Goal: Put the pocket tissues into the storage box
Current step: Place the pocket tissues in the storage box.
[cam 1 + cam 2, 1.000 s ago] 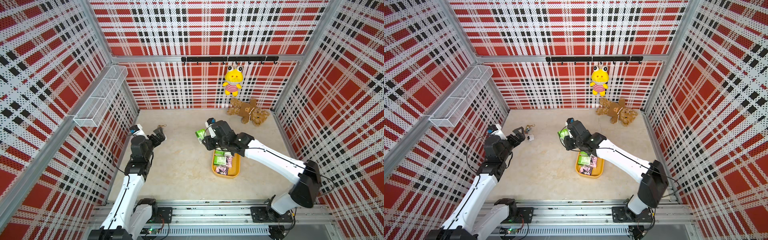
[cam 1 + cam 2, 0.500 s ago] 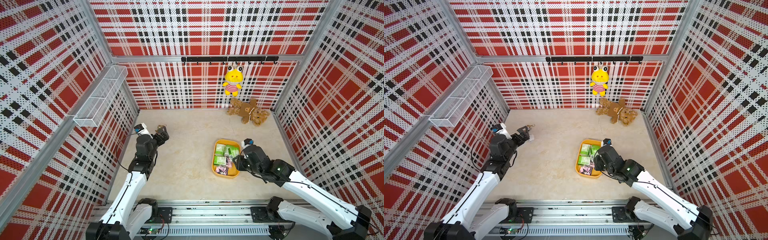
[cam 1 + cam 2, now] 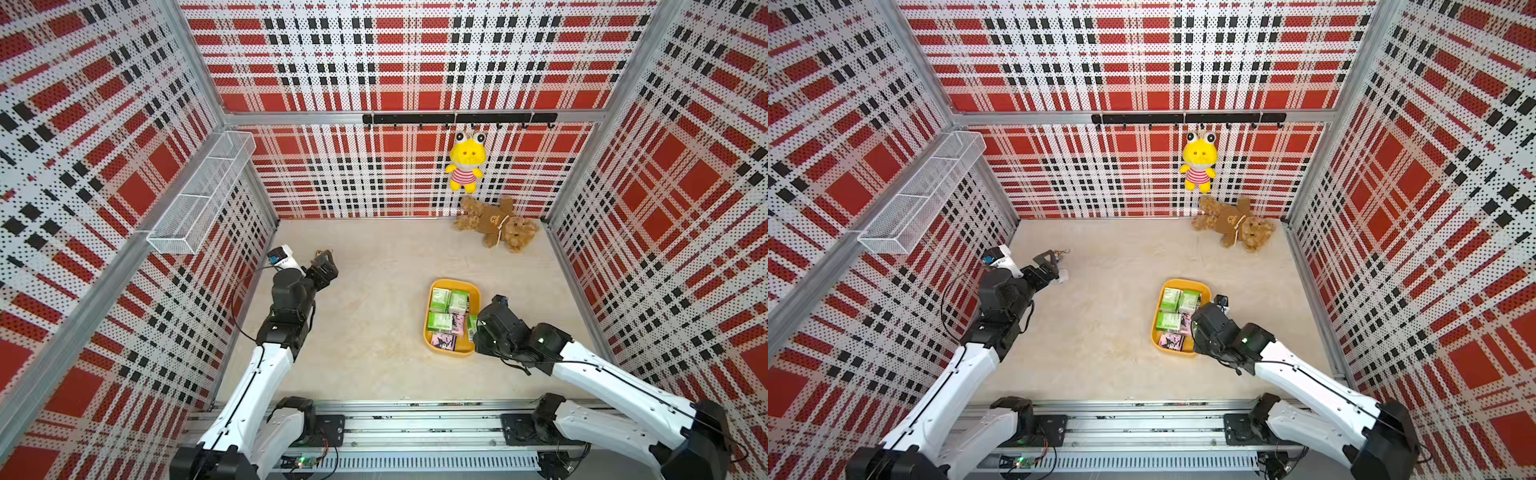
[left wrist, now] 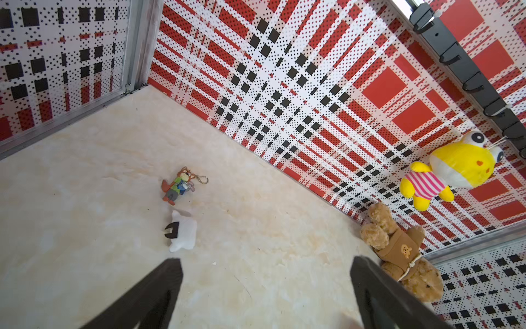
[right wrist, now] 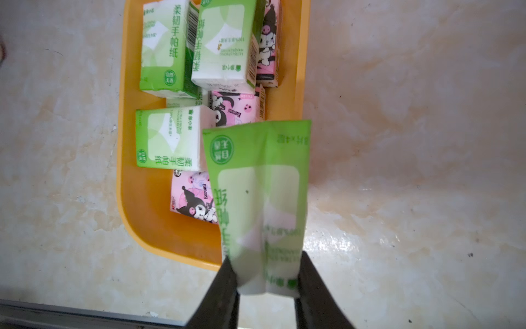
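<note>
The storage box point(image 3: 451, 352) is a shallow yellow-orange tray on the floor, also seen in the right wrist view point(image 5: 125, 176). Several pocket tissues lie in it, green-and-white point(image 5: 163, 48) and pink point(image 5: 193, 199). My right gripper point(image 5: 264, 273) is shut on one more green packet point(image 5: 259, 193). That packet hangs above the tray's near right rim, and its edge shows in a top view point(image 3: 472, 326). My left gripper point(image 4: 266, 273) stands open and holds nothing, far from the tray by the left wall point(image 3: 324, 266).
A fox keychain point(image 4: 178, 185) and a small white plush point(image 4: 183, 230) lie ahead of the left gripper. A brown teddy bear point(image 3: 496, 224) lies at the back wall. Above it, a yellow frog plush point(image 3: 466, 162) hangs from a hook rail. A white wire-mesh basket point(image 3: 203, 195) is on the left wall.
My right gripper has carried the green packet from beyond the tray's far left end to its near right side. The left gripper has stayed almost in place.
</note>
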Motion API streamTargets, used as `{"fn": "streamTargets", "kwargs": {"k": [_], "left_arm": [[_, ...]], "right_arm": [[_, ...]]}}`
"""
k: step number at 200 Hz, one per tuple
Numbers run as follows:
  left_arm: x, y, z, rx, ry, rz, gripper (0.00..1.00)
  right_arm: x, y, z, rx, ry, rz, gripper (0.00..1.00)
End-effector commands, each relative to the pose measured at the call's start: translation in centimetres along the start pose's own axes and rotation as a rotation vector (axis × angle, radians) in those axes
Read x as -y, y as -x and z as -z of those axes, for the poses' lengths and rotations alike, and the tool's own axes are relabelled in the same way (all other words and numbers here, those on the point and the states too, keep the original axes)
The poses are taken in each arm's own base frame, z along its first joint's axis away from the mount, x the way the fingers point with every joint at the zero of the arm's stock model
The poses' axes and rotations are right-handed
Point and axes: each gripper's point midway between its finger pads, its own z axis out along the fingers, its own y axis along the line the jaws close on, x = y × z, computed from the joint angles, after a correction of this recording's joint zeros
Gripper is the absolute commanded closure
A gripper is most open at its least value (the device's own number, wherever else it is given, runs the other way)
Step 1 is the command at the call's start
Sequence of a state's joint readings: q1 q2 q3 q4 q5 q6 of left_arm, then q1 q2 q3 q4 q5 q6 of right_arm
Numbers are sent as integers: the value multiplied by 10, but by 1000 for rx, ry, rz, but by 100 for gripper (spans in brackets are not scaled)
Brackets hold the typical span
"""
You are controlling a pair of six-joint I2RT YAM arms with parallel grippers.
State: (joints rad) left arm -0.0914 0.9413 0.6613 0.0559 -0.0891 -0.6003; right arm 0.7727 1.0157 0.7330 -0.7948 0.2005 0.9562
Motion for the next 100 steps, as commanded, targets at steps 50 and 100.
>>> {"fn": "streamTargets", "kwargs": {"k": [50,100], "left_arm": [[-1,12,6,38,15,-28,0],[-6,13,4,37,28,-33,0]], "right_arm": [[-23,4,-19,-34,32,25,66],[-27,-1,-39,-65,10,35,66]]}}
